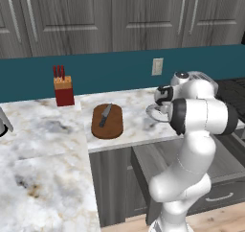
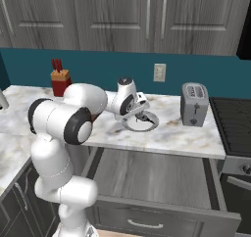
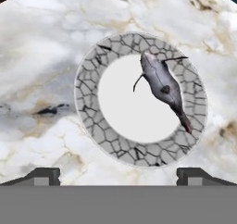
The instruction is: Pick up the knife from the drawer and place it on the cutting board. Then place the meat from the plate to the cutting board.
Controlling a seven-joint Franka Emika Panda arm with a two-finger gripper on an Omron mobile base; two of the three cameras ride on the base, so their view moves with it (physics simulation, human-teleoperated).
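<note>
Marble desk (image 1: 43, 145) with a brown wooden cutting board (image 1: 107, 122) lying flat near its front edge. The knife (image 1: 105, 115) rests on the board, dark handle toward the near end and grey blade toward the wall. To the left, against the teal backsplash, stands a red and tan knife block (image 1: 63, 90) with red-handled knives. A white wall outlet (image 2: 159, 72) is set in the backsplash; no writing can be read on it or on any other surface.

The drawer (image 2: 157, 182) below the desk stands pulled out, its wide flat bottom exposed and its slim silver bar handle on the front panel. A grey two-slot toaster (image 2: 194, 104) stands on the desk to the right, beside a dark cooktop (image 2: 233, 118).

The plate (image 3: 88, 102), round with a crackle-patterned grey rim and pale centre, sits on the desk right of the board. In the hand view the meat (image 3: 163, 84) lies on the plate's right part, reaching over the rim; here it renders dark grey with a reddish tip. The gripper (image 3: 119, 174) hangs above the plate, jaws spread wide and holding nothing, fingertips (image 3: 44, 176) clear of the rim.
</note>
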